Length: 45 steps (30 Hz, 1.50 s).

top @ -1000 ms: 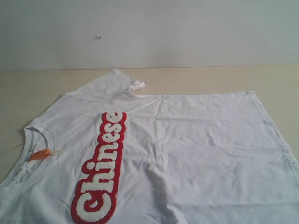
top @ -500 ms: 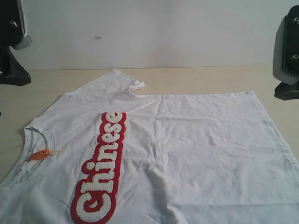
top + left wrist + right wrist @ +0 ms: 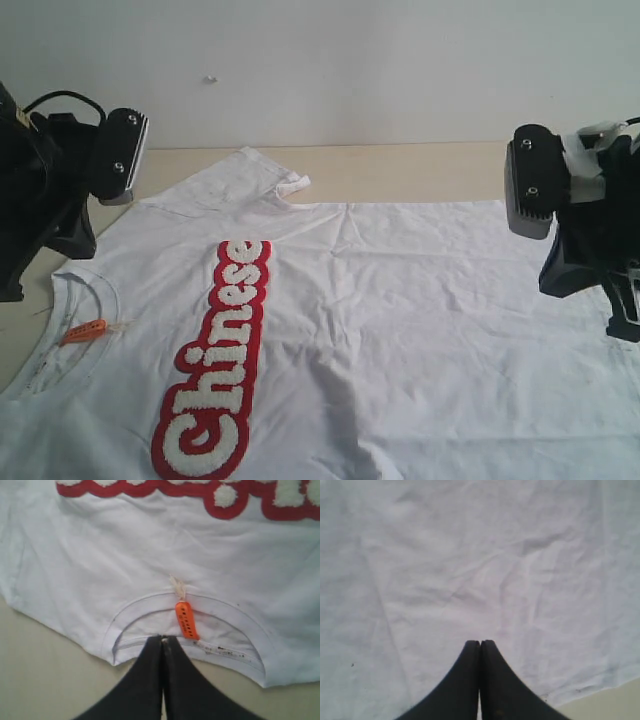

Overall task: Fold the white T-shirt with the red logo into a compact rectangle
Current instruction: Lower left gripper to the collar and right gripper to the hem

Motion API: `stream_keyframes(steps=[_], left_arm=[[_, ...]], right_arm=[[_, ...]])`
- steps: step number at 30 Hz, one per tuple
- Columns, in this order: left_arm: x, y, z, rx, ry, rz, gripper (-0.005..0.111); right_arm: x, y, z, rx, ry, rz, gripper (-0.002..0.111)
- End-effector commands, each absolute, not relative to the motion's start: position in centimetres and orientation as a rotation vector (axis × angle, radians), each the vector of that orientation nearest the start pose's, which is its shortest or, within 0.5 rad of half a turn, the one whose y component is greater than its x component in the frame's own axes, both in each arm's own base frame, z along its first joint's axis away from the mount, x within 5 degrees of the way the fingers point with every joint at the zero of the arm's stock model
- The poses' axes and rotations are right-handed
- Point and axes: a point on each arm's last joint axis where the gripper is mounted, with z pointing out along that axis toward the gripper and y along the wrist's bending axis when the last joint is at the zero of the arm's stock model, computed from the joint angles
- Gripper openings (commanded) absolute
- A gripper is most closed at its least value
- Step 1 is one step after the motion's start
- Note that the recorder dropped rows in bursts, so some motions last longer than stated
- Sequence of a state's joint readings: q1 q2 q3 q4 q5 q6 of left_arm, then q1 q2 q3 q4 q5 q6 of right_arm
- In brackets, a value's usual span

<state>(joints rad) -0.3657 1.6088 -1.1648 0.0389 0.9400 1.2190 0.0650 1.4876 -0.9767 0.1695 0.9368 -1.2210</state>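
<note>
The white T-shirt (image 3: 420,300) lies flat on the table (image 3: 420,165), collar toward the left gripper (image 3: 162,641), hem toward the right gripper (image 3: 480,644) (the red logo (image 3: 215,370) runs across this long axis). Both grippers are pressed closed and empty, each above its own end.

1. The left arm (image 3: 40,205) was black, and a thin black cable (image 3: 62,96) arched over its top.
2. The left block (image 3: 120,152) showed a dark-grey face, a pale edge and two screws.
3. The right arm (image 3: 590,255) was black and bore a whitish wrap (image 3: 588,152).
4. The right block (image 3: 529,190) matched the left block.
5. The left gripper (image 3: 162,641) and right gripper (image 3: 480,643) had matte black fingers that tapered to slim tips.
</note>
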Motion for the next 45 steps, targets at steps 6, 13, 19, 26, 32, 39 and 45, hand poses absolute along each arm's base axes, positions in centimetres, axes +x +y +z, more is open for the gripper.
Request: stream_keyframes(steps=[6,13,19,26,32,39,45], left_arm=[[29.7,-11.3,23.1,-2.377,-2.304,-0.160,0.003],[29.0,-11.1,21.9,-2.355,-2.282,-0.133,0.067],[29.1,-11.1,21.4,-2.319,-2.377,-0.156,0.105],[29.1,-11.1,21.3,-2.323,-2.371,-0.156,0.105],[29.1,-11.1,21.3,-2.323,-2.371,-0.156,0.105],[29.3,-11.1,21.3,-2.414,-2.299,-0.182,0.105],[29.9,-9.5,19.9,-2.430,-2.167,-0.146,0.105]], right_arm=[[27.7,3.3,22.5,-1.649,2.394,0.060,0.000],[28.0,3.4,22.6,-1.629,2.379,0.043,0.029],[28.0,3.5,22.5,-1.665,2.350,0.057,0.085],[28.6,3.7,22.4,-1.612,2.326,0.045,0.101],[29.3,3.7,22.6,-1.506,2.305,-0.009,0.101],[28.8,2.8,21.5,-1.724,2.345,-0.059,0.101],[28.8,1.8,19.2,-1.932,2.426,-0.081,0.101]])
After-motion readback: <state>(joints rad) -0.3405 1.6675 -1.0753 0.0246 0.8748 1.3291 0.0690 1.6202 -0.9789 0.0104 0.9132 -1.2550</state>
